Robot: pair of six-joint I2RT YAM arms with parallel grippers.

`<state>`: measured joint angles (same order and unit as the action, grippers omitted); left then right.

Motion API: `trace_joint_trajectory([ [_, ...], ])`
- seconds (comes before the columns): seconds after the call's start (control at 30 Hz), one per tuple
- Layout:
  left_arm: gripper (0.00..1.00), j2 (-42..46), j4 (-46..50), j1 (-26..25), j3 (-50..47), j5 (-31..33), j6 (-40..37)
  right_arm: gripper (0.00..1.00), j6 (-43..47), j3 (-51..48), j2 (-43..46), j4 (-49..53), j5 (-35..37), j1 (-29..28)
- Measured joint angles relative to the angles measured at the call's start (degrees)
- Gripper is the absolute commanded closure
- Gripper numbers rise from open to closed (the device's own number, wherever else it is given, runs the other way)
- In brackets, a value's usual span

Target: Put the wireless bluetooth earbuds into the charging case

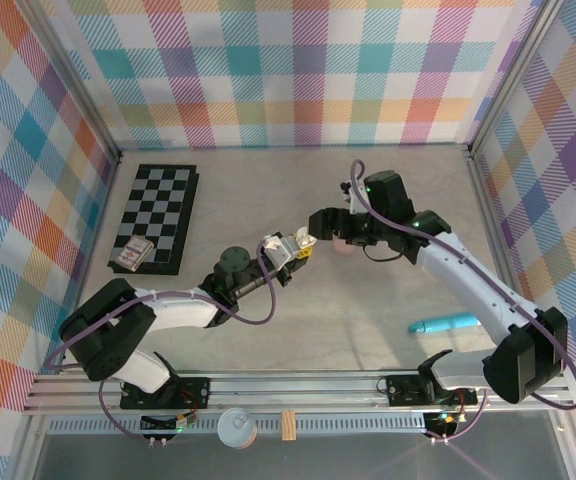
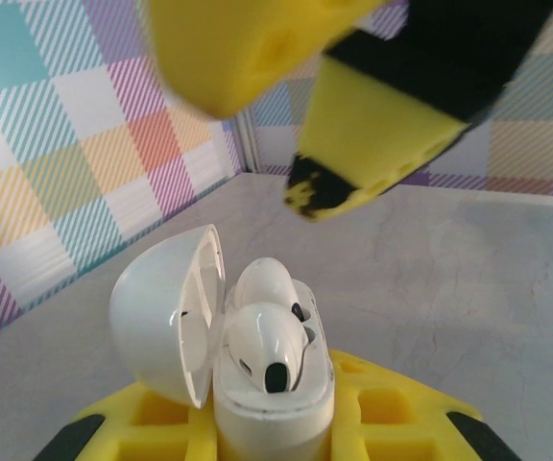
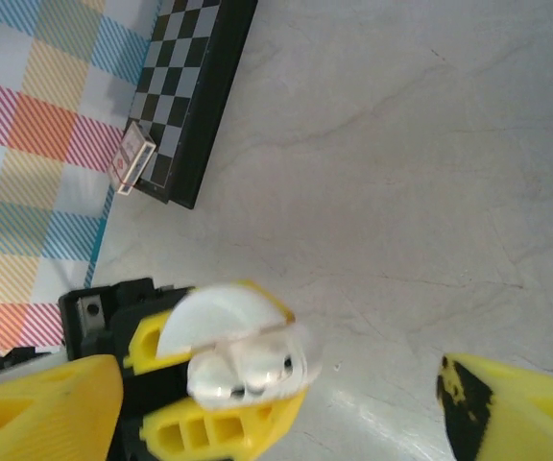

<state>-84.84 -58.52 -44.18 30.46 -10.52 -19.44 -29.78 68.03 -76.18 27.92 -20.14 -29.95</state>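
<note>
A white charging case (image 2: 276, 408) stands upright between the yellow fingers (image 2: 392, 408) of my left gripper (image 2: 276, 427), which is shut on it. Its lid (image 2: 166, 312) is swung open to the left. Two white earbuds (image 2: 272, 341) sit side by side in the case's wells. My right gripper (image 2: 305, 96) hovers just above the case, open, with nothing between its yellow fingers. In the right wrist view the case (image 3: 224, 322) and the earbuds (image 3: 248, 370) lie between the right gripper's (image 3: 276, 413) spread fingers (image 3: 516, 413). From above, both grippers meet at mid-table around the case (image 1: 280, 250).
A black chessboard (image 1: 158, 215) lies at the back left with a small card box (image 1: 133, 253) on its near corner. A long turquoise tube (image 1: 446, 324) rests at the right front. Something pink (image 1: 340, 246) lies under the right wrist. Plaid walls enclose the table.
</note>
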Motion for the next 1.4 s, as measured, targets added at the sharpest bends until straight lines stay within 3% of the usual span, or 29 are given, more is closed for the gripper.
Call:
trace_joint_trajectory([
  [0.33, 1.00, 3.28, 5.99, 0.04, 0.09, -0.52, -5.97, 0.11, 0.24, 4.66, -7.21, 3.93, 1.62, 0.00],
  [1.0, 1.00, 4.98, 9.01, 0.94, 0.13, -0.17, -6.51, 0.11, 3.50, 3.52, -3.91, 8.39, 2.54, 0.04],
  [1.4, 1.00, 5.55, 9.16, 1.01, 0.13, -3.72, -8.00, 0.11, 3.39, 3.80, -3.19, 7.19, 1.44, 0.04],
])
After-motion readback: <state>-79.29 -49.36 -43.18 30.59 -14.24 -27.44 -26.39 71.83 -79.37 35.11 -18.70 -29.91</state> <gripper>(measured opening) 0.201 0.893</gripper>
